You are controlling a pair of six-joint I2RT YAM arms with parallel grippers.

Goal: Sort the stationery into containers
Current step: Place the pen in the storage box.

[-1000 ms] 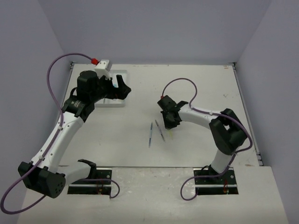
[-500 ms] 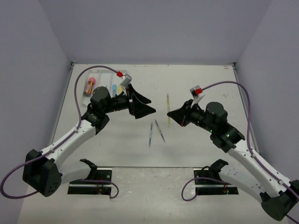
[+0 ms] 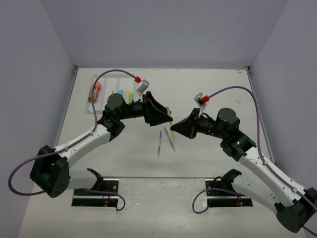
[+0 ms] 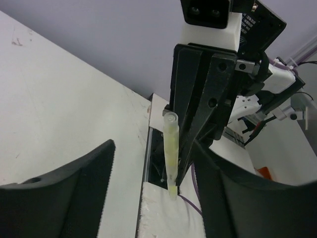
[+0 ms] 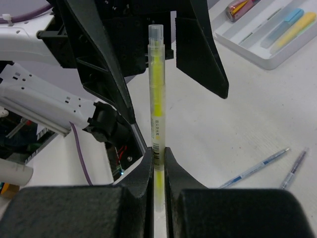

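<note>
Right fingers (image 5: 74,210) clamped on yellow pen (image 5: 156,99); left fingers (image 4: 54,198) apart near its far end. Risk: early release, pen drops to counter (image 3: 208,89).

yellow pen (image 5: 157,99) clamped in jaws, tray (image 5: 253,56) beyond

Your left gripper (image 4: 153,143) has its jaws wide apart in line with the capped tip of the yellow pen (image 5: 157,99), so there is room on both sides of that tip. The right gripper (image 5: 157,154) clamps the pen's lower end, and its body blocks that side. Under the yellow pen a blue pen (image 3: 159,143) and a purple pen (image 3: 170,140) lie on the surface (image 3: 213,89); far-right of it is bare, and far-left of it stands the white tray (image 5: 267,59).
</note>
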